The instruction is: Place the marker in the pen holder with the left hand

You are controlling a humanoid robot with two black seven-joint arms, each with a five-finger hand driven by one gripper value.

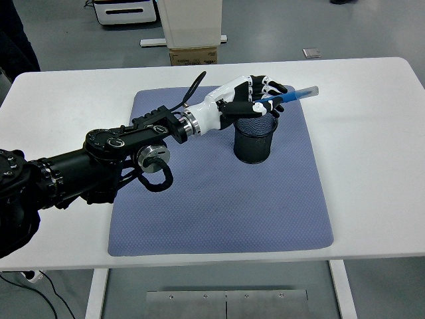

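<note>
My left hand (255,100) is shut on a blue marker (292,97). The marker is tilted, its clear-capped end pointing up and right past the fingers. The hand hovers directly over the black mesh pen holder (254,137), which stands upright on the blue-grey mat (219,193). The marker's lower end is hidden by the fingers, just above the holder's rim. The black left arm reaches in from the left edge across the mat. The right arm is out of view.
The mat lies on the white table (372,133). Behind the table stand a cardboard box (192,54) and a white cabinet (189,20). A small grey object (311,52) lies on the floor beyond the far edge.
</note>
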